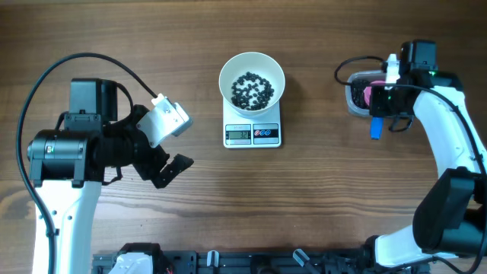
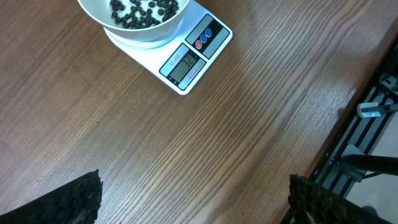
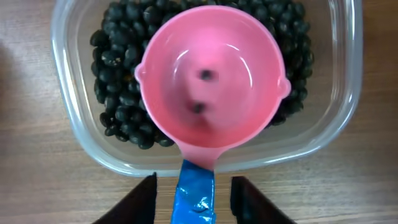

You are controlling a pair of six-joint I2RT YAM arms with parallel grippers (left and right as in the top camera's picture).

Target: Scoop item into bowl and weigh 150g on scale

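Jaws of the left gripper point(image 2: 196, 198) gaped empty; the right gripper's point(image 3: 194, 182) stood apart, clear of the scoop handle point(image 3: 193, 200).

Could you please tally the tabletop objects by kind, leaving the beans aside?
Bowls: 1, the round white glossy bowl
Scales: 1, the white rectangular digital scale
Tubs: 1, the clear plastic tub
Scoops: 1, the pink plastic scoop with a blue handle
Total: 4

White bowl point(image 1: 275, 71), few black beans point(image 1: 252, 89), atop scale point(image 1: 252, 135).
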